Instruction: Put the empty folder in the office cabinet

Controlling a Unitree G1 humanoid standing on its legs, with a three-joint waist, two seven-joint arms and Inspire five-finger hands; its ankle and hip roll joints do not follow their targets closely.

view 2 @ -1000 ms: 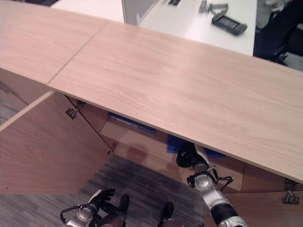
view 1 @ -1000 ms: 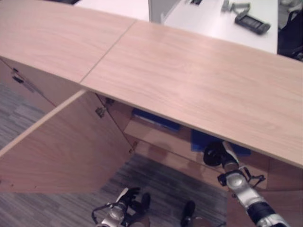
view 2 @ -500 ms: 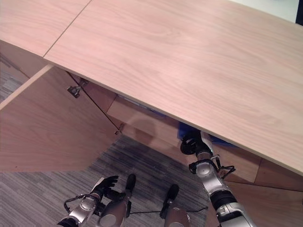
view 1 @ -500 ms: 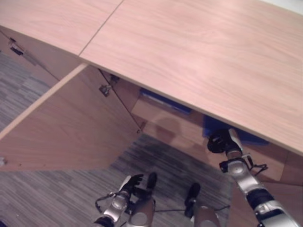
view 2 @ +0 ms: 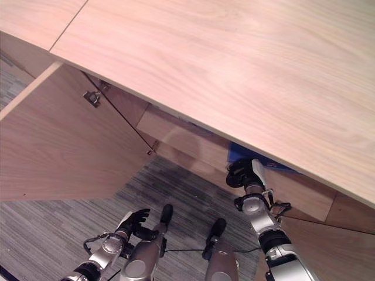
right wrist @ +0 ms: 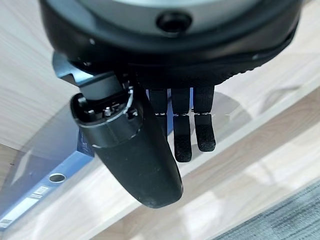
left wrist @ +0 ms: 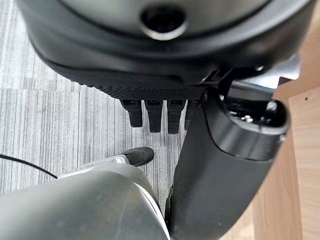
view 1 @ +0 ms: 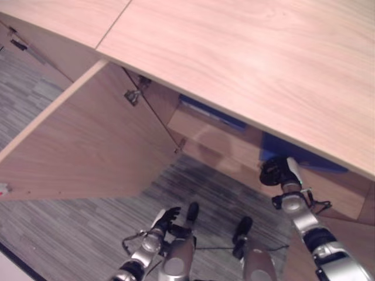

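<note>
No legible text, not even on the folder's (right wrist: 37,192) spine label.

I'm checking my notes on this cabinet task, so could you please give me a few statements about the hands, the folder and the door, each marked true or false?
1. The right hand is at the cabinet's opening, empty, with its fingers straight. True.
2. The left hand grips the blue folder. False: it hangs low over the carpet and holds nothing.
3. The blue folder lies on a shelf inside the cabinet. True.
4. The cabinet door is closed. False: it stands swung wide open.
5. A second blue item shows further left inside the cabinet. True.
</note>
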